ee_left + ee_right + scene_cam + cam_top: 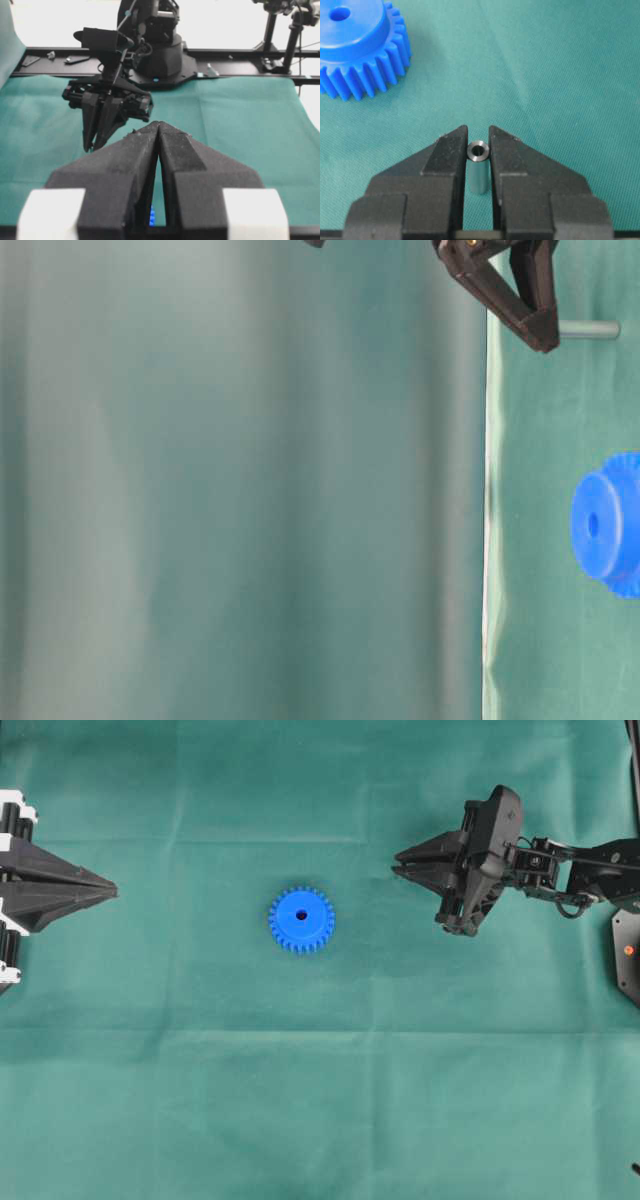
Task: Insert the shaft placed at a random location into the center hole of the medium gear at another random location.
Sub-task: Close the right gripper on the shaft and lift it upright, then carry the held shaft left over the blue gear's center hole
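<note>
Though tiny, hollow-ended shaft (478, 170) (smooth metal)

The medium gear (357, 47) is cut off by the right wrist view's edge. The left gripper (158, 131) hides nearly all of it in the left wrist view.

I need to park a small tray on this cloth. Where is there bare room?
The whole near strip of green cloth below the medium gear is bare, as is the far strip above it. It is tighter along the middle, between the left hand, the gear and the right hand.
</note>
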Tool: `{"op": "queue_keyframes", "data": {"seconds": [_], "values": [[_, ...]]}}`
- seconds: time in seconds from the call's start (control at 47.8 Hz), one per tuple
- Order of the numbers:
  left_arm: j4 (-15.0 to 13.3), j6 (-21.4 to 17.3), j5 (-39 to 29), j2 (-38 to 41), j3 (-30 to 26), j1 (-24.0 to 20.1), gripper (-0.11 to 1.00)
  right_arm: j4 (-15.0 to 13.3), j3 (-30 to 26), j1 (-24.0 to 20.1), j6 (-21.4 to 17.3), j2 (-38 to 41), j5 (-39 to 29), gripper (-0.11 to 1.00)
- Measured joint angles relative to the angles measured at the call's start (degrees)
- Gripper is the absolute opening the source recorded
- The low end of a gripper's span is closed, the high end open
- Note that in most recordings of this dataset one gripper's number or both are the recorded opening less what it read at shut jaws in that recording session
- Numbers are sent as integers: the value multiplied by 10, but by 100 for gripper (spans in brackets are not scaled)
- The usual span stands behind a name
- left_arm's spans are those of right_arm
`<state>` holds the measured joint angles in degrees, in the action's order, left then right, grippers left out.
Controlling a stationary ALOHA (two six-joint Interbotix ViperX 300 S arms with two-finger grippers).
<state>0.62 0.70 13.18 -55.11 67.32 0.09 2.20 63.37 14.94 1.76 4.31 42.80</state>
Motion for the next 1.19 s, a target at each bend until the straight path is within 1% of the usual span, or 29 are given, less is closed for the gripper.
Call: {"op": "queue_keyframes", "data": {"seconds": [0.063, 0.167, 0.376, 0.502, 0.962, 1.046, 1.192], "values": [[0, 0, 0, 0, 1, 0, 0, -1, -4, 0, 0, -10, -4, 13], [0, 0, 0, 0, 1, 0, 0, 0, -11, 0, 0, -44, -30, 13], [0, 0, -1, 0, 0, 0, 0, -1, -33, 0, 0, -112, -128, 13], [0, 0, -1, 0, 1, 0, 0, -1, -43, 0, 0, -133, -168, 13], [0, 0, -4, 0, 0, 0, 0, -1, -47, -2, 0, -134, -175, 13], [0, 0, -4, 0, 0, 0, 0, 0, -53, -11, 0, -132, -174, 13], [0, 0, -4, 1, 0, 0, 0, 0, -80, -33, 0, -106, -173, 13]]}}
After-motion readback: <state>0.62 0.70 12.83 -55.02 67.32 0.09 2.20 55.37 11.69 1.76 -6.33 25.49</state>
